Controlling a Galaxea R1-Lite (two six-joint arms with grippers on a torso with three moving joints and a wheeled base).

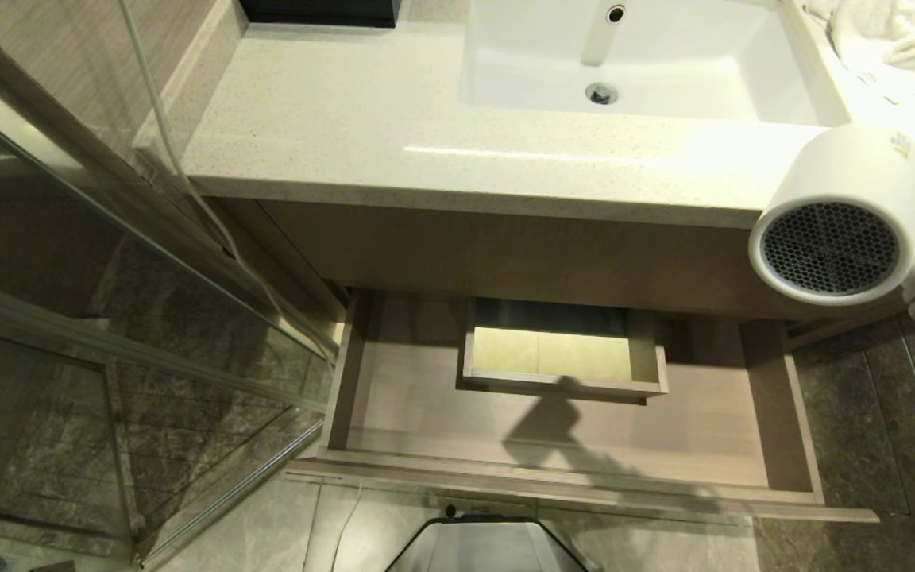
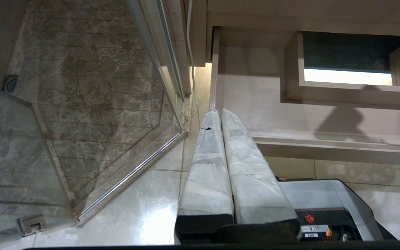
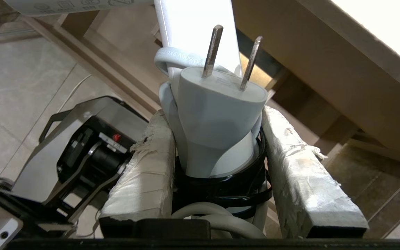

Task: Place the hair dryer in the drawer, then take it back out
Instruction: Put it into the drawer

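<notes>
The white hair dryer [image 1: 831, 214] hangs in the air at the right, level with the countertop edge, its dark honeycomb grille facing me. My right gripper [image 3: 215, 113] is shut on its handle, where the coiled cord, the black tie and the two-pin plug [image 3: 221, 104] are bundled; the gripper itself lies beyond the head view's right edge. Below, the wood-grain drawer [image 1: 426, 413] stands pulled out with nothing in it. My left gripper [image 2: 220, 113] is shut and empty, parked low by the drawer's [image 2: 255, 97] front left corner.
A boxed cutout [image 1: 561, 357] sits at the drawer's rear centre. Above are the countertop [image 1: 346, 119], the sink [image 1: 664, 71] and a towel [image 1: 886, 32]. A glass shower door [image 1: 108, 318] stands at the left. My base [image 1: 489, 548] is right before the drawer front.
</notes>
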